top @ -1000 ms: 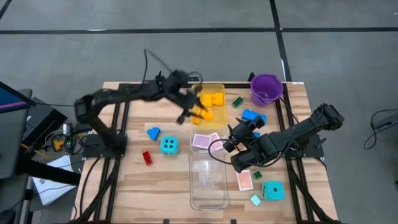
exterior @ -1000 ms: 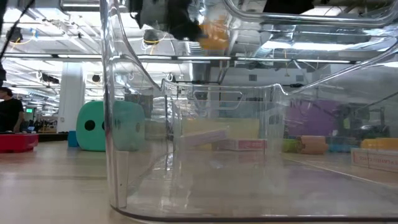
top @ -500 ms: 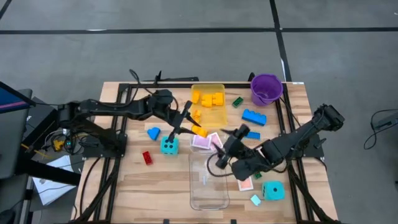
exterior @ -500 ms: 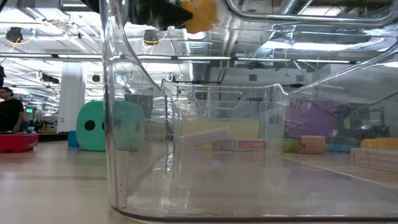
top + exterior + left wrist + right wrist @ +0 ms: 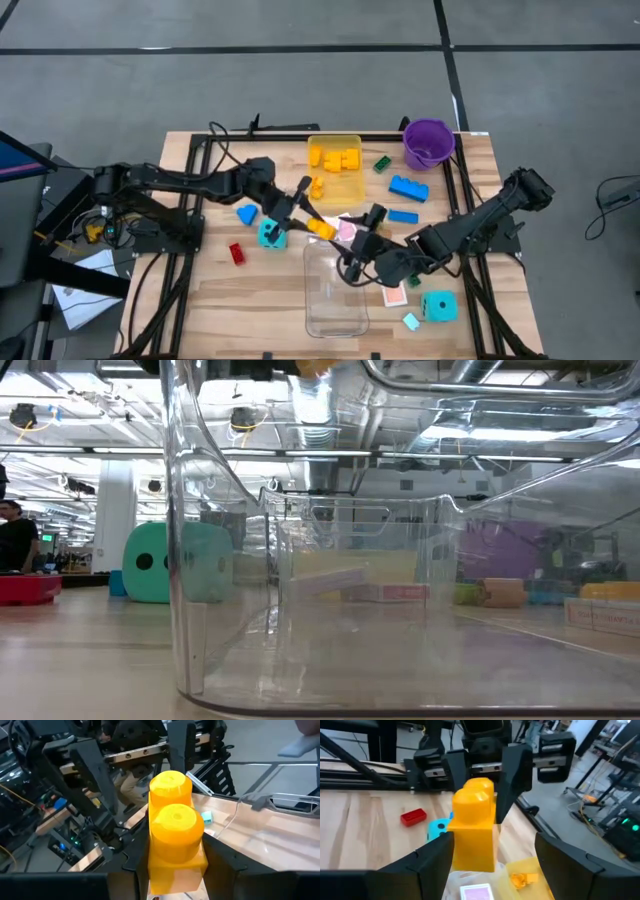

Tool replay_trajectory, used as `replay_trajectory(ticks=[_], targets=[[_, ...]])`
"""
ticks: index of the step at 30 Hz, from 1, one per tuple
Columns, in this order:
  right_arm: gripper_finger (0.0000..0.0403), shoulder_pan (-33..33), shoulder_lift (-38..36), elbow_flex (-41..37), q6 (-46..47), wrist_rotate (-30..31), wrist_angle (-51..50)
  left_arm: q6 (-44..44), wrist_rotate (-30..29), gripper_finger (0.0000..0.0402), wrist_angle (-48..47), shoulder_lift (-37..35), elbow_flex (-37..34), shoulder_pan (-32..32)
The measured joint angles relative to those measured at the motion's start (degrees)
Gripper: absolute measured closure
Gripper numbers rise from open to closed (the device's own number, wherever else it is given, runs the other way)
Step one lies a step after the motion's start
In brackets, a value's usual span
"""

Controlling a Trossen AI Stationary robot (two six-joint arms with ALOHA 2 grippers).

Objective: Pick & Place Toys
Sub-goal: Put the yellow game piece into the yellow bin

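Note:
My left gripper is shut on an orange-yellow two-stud brick, held in the air over the pink cards just beyond the clear tray's far end. My right gripper is open and faces it. Its fingers stand on either side of the brick without touching it. In the low view only the brick's underside shows, at the top edge. My left gripper pinches the brick's two long side faces between its two fingers, at the end away from my right gripper. The fingers lie along the brick. The brick sticks out ahead of them, studs up, lifted clear of the table.
A yellow tray with yellow bricks and a purple bucket stand at the far edge. Two cyan dice, blue bricks, a red brick, a green brick and a pink card lie about.
My left gripper has carried the brick from over the yellow tray toward the table's near edge, to above the clear tray's far end. My right gripper has moved left and nearer, toward the brick, until its fingers flank it.

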Motion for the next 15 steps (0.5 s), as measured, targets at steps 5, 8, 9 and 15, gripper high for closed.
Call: replay_trajectory(ticks=[5,8,9,15], targets=[[0.0132,-0.30,-0.02,0.02,-0.20,-0.44,0.22,0.17,-0.41,0.0277,2.20,0.07,-0.05,-2.02],[0.0132,-0.19,-0.07,0.04,-0.20,-1.43,0.54,0.19,-0.41,0.0277,3.18,0.07,-0.15,-2.23],[0.0132,-0.18,-0.09,0.04,-0.30,-1.37,0.68,0.19,-0.44,0.0277,3.43,0.07,-0.15,-2.21],[0.0132,0.08,0.07,-0.04,-0.98,-1.32,0.78,-0.56,-0.65,0.0277,7.73,0.01,0.00,-1.97]])
